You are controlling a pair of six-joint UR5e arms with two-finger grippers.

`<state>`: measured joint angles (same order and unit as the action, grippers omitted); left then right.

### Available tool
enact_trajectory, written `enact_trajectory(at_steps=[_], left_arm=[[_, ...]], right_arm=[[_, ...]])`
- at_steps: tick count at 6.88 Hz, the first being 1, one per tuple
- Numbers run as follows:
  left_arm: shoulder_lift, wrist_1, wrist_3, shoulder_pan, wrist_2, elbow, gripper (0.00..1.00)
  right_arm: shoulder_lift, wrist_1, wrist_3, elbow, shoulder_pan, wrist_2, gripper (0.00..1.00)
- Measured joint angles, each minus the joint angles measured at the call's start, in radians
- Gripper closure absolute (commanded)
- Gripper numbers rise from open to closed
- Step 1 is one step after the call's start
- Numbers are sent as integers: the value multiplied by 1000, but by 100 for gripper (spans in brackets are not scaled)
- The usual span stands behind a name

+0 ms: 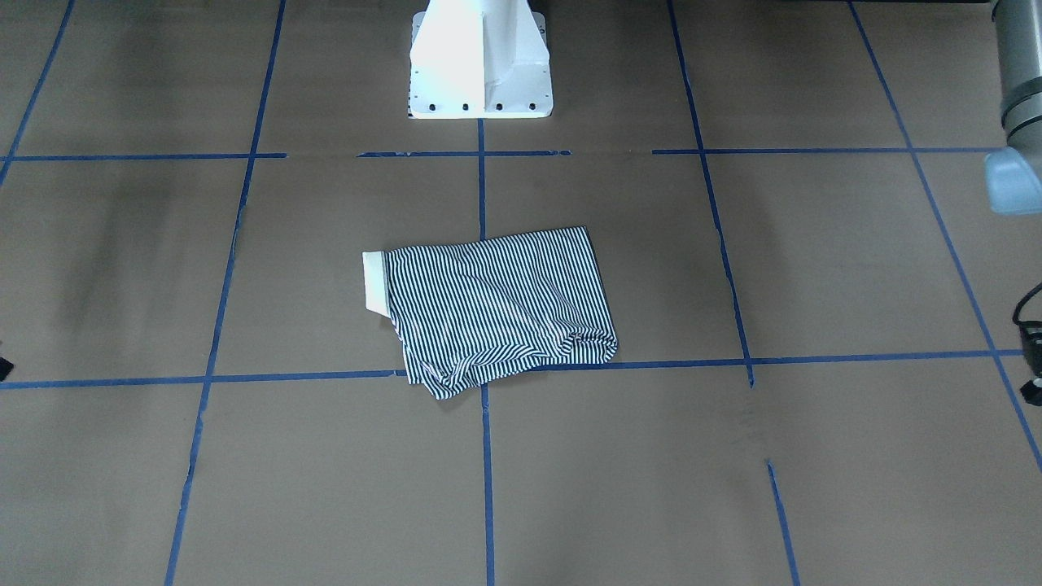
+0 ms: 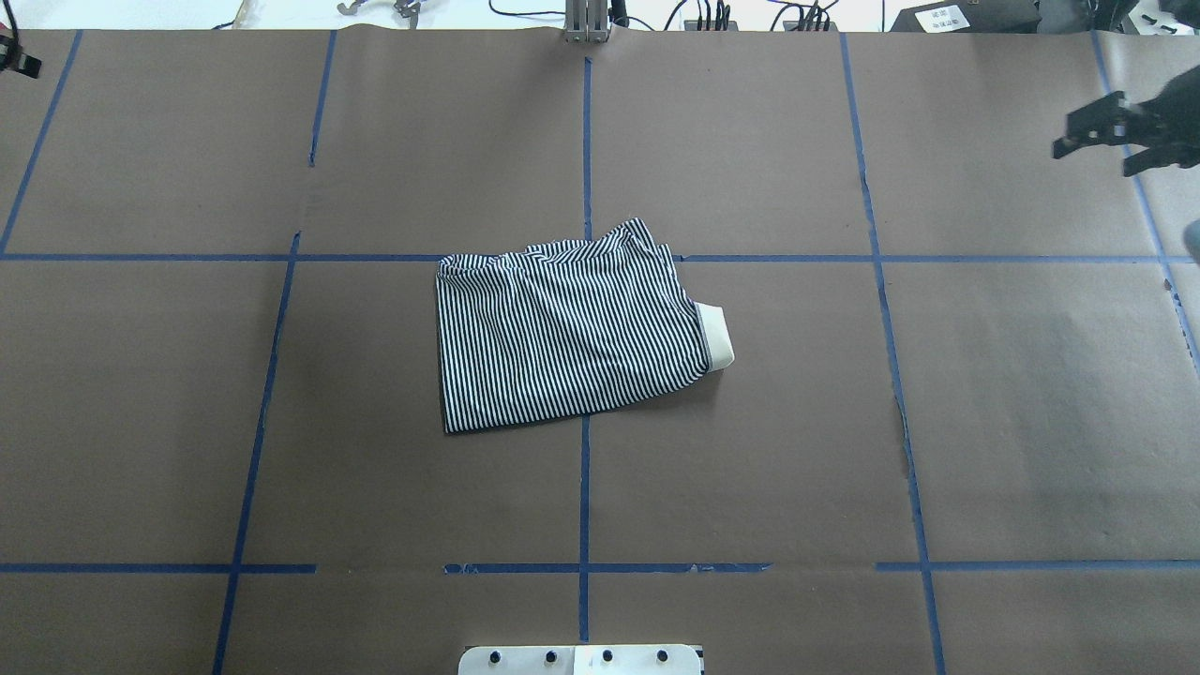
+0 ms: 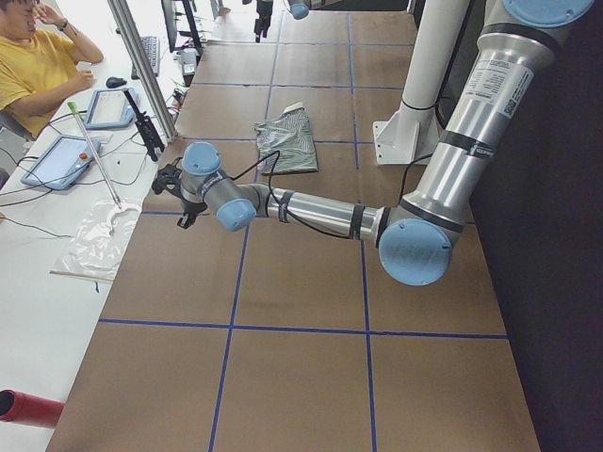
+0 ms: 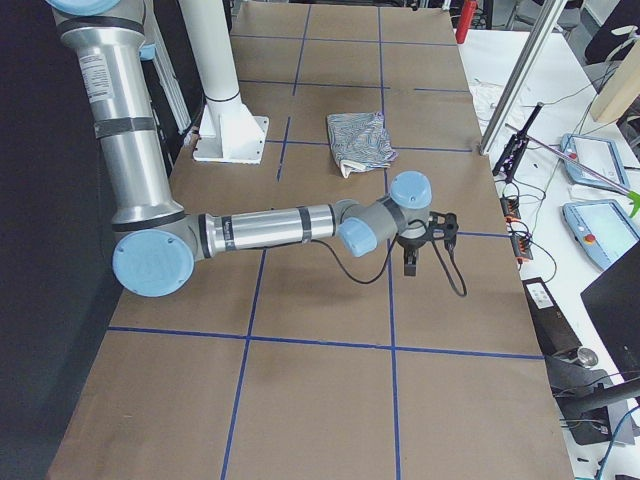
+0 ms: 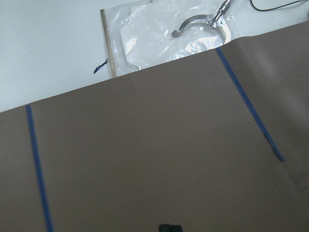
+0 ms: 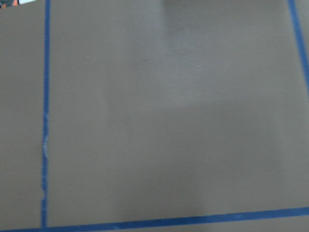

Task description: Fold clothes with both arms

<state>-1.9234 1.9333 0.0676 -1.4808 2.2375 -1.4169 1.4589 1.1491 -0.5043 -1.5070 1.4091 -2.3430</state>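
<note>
The striped polo shirt (image 1: 496,309) lies folded into a rough rectangle at the middle of the brown table, its cream collar (image 2: 717,337) sticking out on one side. No gripper touches it. My left gripper (image 2: 14,58) hangs at the table's far left edge, well away from the shirt (image 3: 287,146). In the left wrist view its fingertips (image 5: 169,227) sit together, shut and empty. My right gripper (image 2: 1092,159) hovers over the far right of the table with its fingers spread and nothing in them. It also shows beside the shirt's end of the table (image 4: 415,255).
The white pedestal base (image 1: 480,73) stands behind the shirt. Blue tape lines (image 2: 586,487) grid the brown table cover. A plastic bag with a metal tool (image 5: 169,34) lies on the white bench past the left edge, where a person (image 3: 38,66) sits with tablets (image 3: 61,160).
</note>
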Motion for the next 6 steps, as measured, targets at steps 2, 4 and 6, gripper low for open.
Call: enact_trajectory(at_steps=[2,4,6], left_arm=[[47,-265,-132,-61,44,-89,0],[193,-306,-84,-54,108,-202,0],[290,-241,-55,-48,77,-244,0]], right_arm=[[53,162,310,-6,96,-53,0],[28,375,534,-11,121,-64,0],[13,428,565,-7,122,-59,0]])
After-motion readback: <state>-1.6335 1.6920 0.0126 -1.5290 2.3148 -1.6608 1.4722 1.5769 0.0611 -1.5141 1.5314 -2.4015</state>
